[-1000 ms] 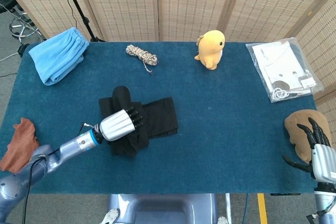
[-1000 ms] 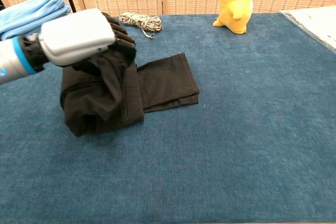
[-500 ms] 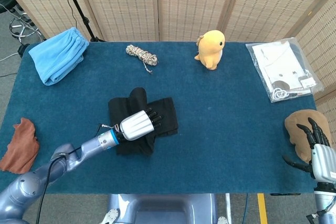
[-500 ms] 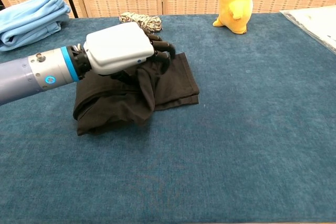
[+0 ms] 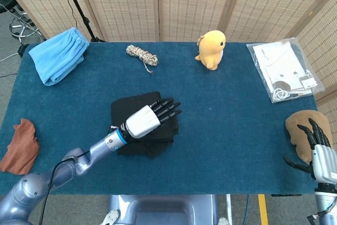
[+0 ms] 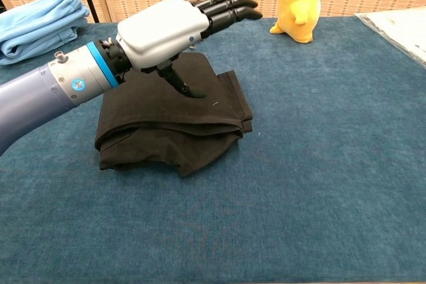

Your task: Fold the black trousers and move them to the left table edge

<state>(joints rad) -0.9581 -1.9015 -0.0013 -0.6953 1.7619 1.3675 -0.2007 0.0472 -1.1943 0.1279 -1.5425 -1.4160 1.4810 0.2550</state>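
Fingers [image 6: 229, 6] of left hand [image 6: 174, 26] stretch (flat) over folded black trousers [image 6: 156, 121].

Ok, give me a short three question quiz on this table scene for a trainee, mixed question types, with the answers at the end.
1. True or false: the left hand grips the folded black trousers.
2. Which item lies closest to the yellow plush dinosaur toy? A) blue folded cloth B) coiled speckled rope C) rust-brown rag
3. Fill in: the right hand is beside a ___ coloured soft item at the table's right edge.

Key: 1 false, its fingers are stretched out flat above them; 2 B; 3 brown.
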